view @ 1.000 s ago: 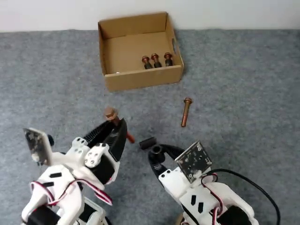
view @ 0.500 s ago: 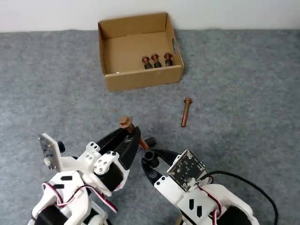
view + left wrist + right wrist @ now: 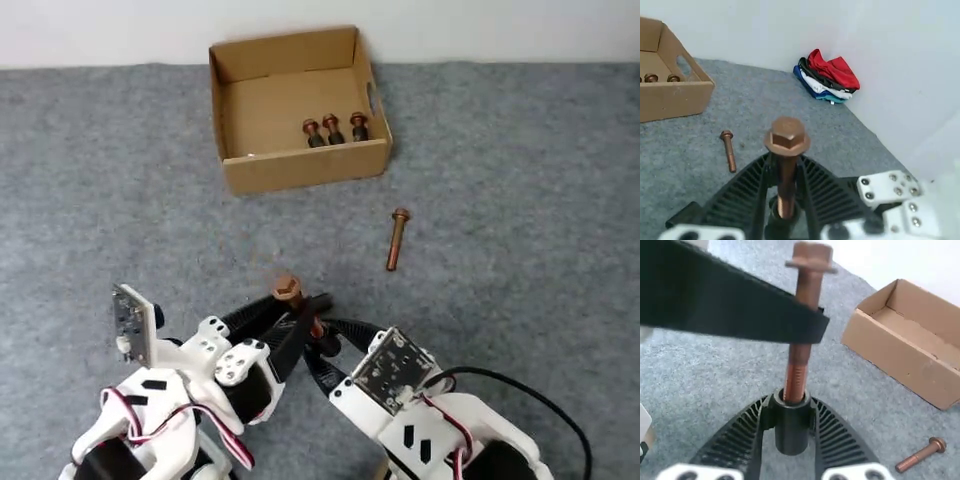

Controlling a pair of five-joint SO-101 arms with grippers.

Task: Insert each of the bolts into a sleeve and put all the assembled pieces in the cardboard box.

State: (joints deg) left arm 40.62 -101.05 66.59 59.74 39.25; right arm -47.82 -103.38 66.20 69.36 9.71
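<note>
"Two pairs of fingers meet well above the tabletop (image 3: 520, 200), each holding half of one assembly. Why like that?"

"So the halves can be joined in the air, I'd say. The left fingers (image 3: 757, 185) are clamped on the shank of a bolt (image 3: 786, 167), its head standing above them and its threaded end sticking out below, free to enter something. The right fingers (image 3: 752, 430) are closed around a black sleeve (image 3: 791, 427), bore turned up, directly beneath the left pair."

"Is the bolt in yet?"

"Its tip sits at the sleeve's mouth and looks just inside the bore. Most of the shank is bare between the two pairs, so I judge the insertion begun, not finished."

"How far open are they?"

"Hardly at all. Each pair is shut down to the width of what it grips, touching it on both sides, with nothing else between them."

"And the rest of the job?"

"One loose bolt (image 3: 397, 240) lies flat on the tabletop, well beyond the fingertips, toward the cardboard box (image 3: 300, 168). Three assembled pieces (image 3: 335, 130) stand together inside that box, farther off again. Holding bolt and sleeve in one line matters: a tilt would likely catch the thread on the rim."
</note>
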